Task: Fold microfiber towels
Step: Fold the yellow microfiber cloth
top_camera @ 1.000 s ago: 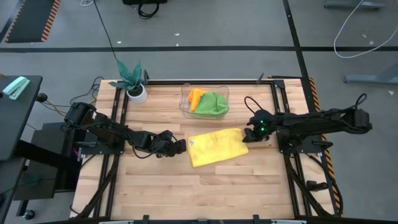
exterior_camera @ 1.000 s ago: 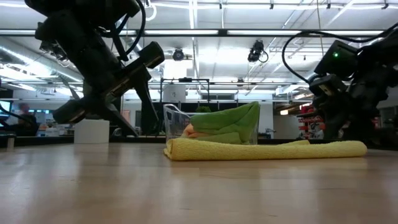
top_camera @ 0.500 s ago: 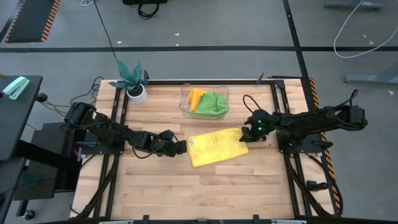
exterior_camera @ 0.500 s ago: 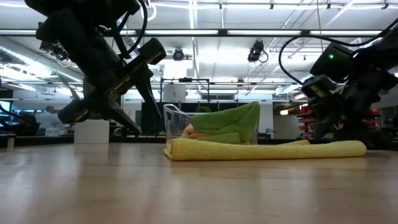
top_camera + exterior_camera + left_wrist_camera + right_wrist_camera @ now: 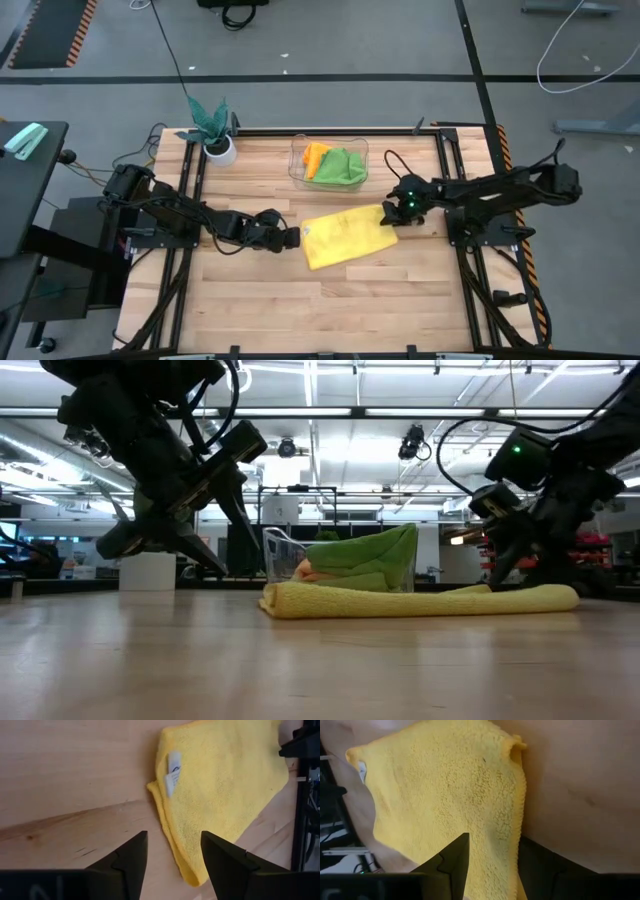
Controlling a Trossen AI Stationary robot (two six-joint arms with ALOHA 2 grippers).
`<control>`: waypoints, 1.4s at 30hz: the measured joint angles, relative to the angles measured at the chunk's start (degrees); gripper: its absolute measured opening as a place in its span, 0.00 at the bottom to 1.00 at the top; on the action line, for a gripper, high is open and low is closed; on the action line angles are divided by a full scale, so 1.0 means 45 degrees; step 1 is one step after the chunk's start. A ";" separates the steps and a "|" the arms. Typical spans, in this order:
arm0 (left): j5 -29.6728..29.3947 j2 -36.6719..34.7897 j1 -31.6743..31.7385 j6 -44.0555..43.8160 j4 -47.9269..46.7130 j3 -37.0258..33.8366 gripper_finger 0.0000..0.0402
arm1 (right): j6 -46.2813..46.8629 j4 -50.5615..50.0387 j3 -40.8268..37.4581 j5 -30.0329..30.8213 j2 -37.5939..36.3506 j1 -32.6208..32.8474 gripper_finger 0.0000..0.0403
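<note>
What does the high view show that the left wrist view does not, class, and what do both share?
Only the high view shows the clear plastic bin holding the orange towel and green towel, the potted plant, and the right claw at the yellow towel's edge. Only the left wrist view shows the towel's white tag clearly. Both share the yellow towel, the wooden table and the open left claw.

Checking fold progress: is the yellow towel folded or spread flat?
Folded: the yellow towel shows doubled layers along its edge near the white tag.
</note>
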 joint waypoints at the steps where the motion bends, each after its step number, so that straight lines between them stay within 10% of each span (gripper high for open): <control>1: 0.0001 0.0000 0.0000 0.0029 0.0001 0.0000 0.48 | -0.0086 -0.0035 0.0202 0.0159 0.0169 0.0043 0.40; 19: 0.0025 0.0000 -0.0019 0.0224 0.0047 0.0000 0.46 | -0.1677 0.0063 0.2633 -0.0055 0.3160 0.0516 0.36; 30: 0.0643 0.0000 -0.0039 0.0692 0.1039 0.0000 0.41 | -0.2598 0.0143 0.2649 0.0381 0.3171 0.0707 0.05; 42: 0.1491 0.0000 -0.0003 0.2137 0.1094 0.0058 0.07 | -0.3486 0.0480 0.2663 0.0472 0.3157 0.0707 0.02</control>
